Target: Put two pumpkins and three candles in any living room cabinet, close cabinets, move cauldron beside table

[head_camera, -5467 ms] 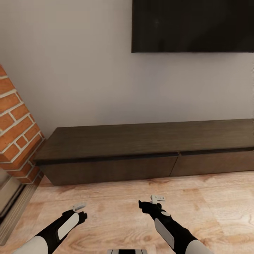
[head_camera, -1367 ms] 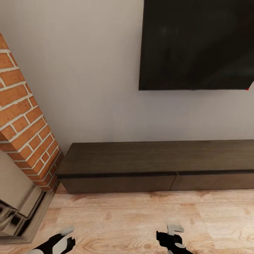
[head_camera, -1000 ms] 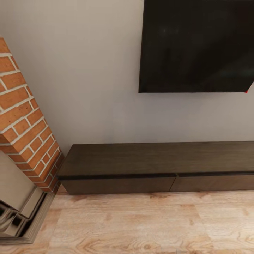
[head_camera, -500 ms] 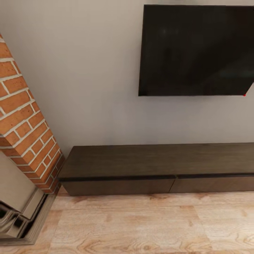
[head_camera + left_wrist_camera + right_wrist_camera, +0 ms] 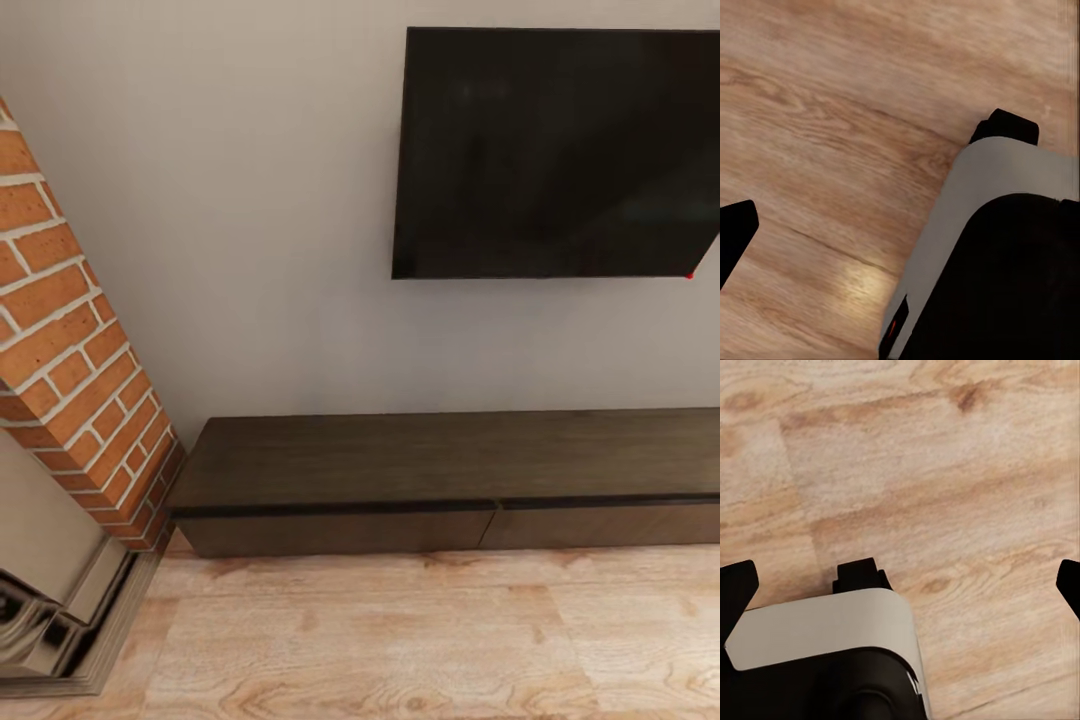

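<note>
Our head view has lifted since a second ago | cabinet [image 5: 340,530] fronts closed | right gripper [image 5: 904,577] spread, empty | left gripper's state: cannot tell | pumpkins unfetched.

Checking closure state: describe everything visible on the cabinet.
The cabinet is a long, low, dark-brown wood-grain unit standing on the plank floor against the grey wall. Flat bare top, dark groove beneath it, two plain handleless front panels, both flush shut. Its left end is near the brick column; its right end is out of frame.
</note>
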